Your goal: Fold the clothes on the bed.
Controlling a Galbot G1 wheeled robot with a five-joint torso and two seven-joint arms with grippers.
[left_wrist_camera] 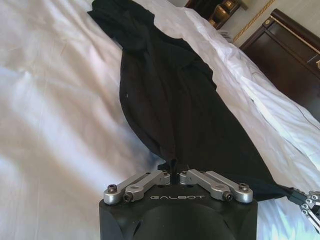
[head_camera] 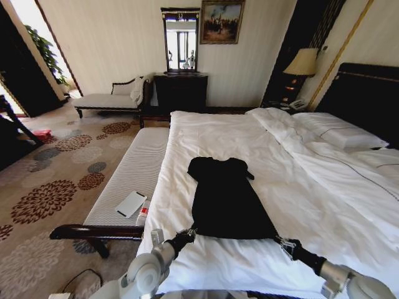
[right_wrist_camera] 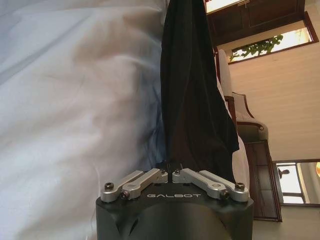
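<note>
— What sits on the ribbed bench (head_camera: 134, 171)?
— A white tablet (head_camera: 130, 204) and, just beside it, a small white-and-red bottle (head_camera: 143, 213).
— And farther off?
— A chaise (head_camera: 109, 99), a dark dresser (head_camera: 181, 91) under a mirror (head_camera: 181, 41), a painting (head_camera: 221, 21), a lit lamp (head_camera: 302, 62), and flowered carpet (head_camera: 43, 199).

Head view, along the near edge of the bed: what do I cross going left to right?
Bench with white pad → left gripper shut on the T-shirt's near-left corner → black T-shirt → right gripper shut on its near-right corner.
</note>
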